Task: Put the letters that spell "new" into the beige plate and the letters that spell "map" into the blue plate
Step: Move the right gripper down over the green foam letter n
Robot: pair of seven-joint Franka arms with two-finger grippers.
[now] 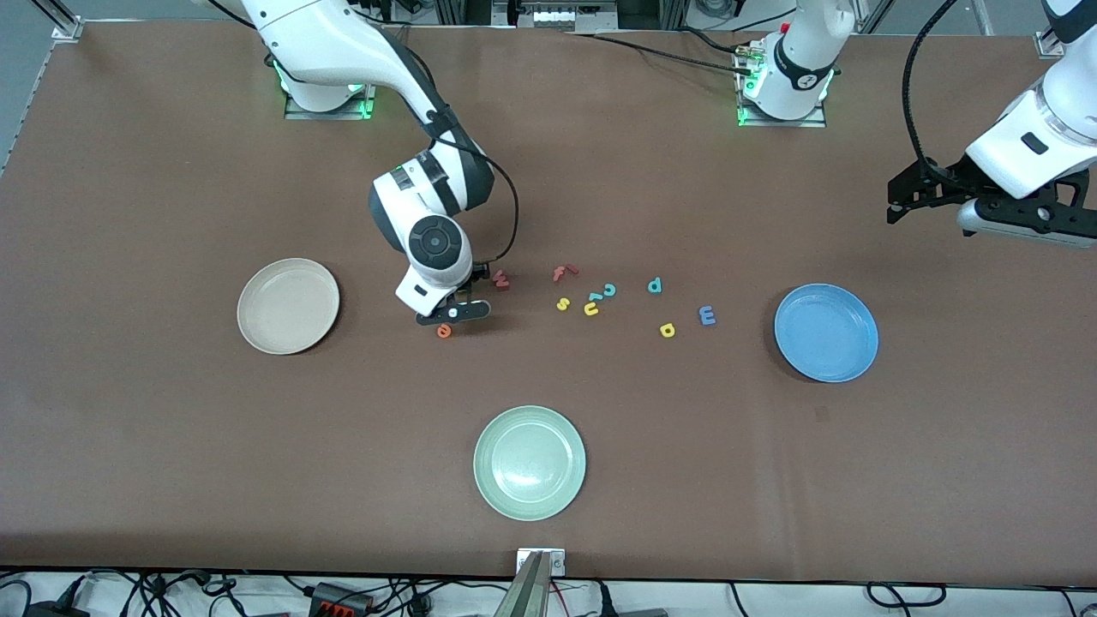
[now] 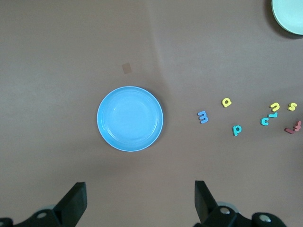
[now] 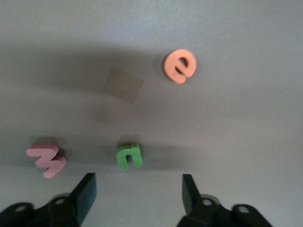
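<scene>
Right pincer [image 3: 136, 189] low over the counter [image 1: 171, 471], jaws spread and grasping nothing. Green n [image 3: 129, 156] lies flat just ahead of the gap, nearer one finger than the other. Dull red w [image 3: 46, 160] sits off to the side past that finger, well apart from the n. Orange e [image 3: 180, 65] lies further ahead of the pincer. A small square patch [image 3: 122, 85] on the cloth lies between n and e.

Beige plate [image 1: 288, 306] sits bare on the counter, off toward the right arm's end from the pincer. In the front view the arm hides the n; only the e [image 1: 444, 331] and w [image 1: 501, 280] show.

Left pincer [image 2: 139, 201] waits high, released, over the blue plate [image 2: 130, 118]. Blue m [image 2: 203, 116], yellow a [image 2: 227, 102] and teal p [image 2: 236, 129] lie flat on the counter past that plate; the teal c [image 2: 265, 121], the yellow s [image 2: 292, 106] and the u lie past them.

Likely step: pick the n. Judgement: centre the gap over the letter first, then descend until the tips nearly meet the cloth, since foam this thin slips out of a high grip. Close gently; keep clear of the w.
</scene>
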